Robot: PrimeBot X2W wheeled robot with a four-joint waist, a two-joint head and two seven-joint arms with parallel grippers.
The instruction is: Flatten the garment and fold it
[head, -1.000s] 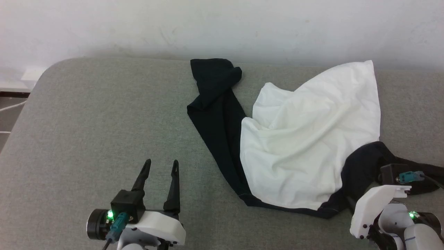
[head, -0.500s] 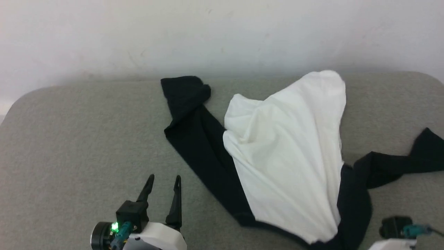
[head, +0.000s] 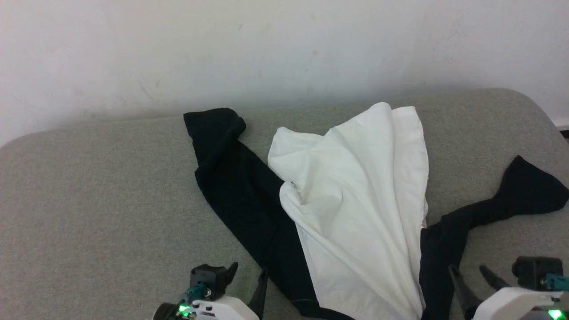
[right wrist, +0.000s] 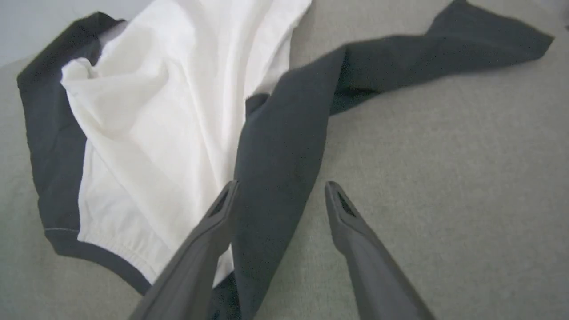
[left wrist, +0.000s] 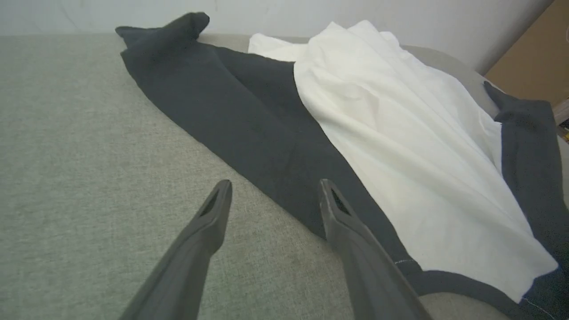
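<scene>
Garment (head: 355,213): one, crumpled on the grey cushion (head: 89,200), its white body between two black sleeves. There are two grippers, left gripper (head: 249,272) and right gripper (head: 466,269), both spread wide and holding nothing, at the garment's near edge. The left wrist view adds a brown panel (left wrist: 538,58), perhaps cardboard. The right wrist view shows one sleeve passing below its fingers.

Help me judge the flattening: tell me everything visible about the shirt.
The shirt is soft, thin-looking cloth: white body, black sleeves. It lies crumpled and creased on the grey cushion, one sleeve bunched near the wall, the other stretched rightward. The left gripper and right gripper stand open, gripping nothing.
</scene>
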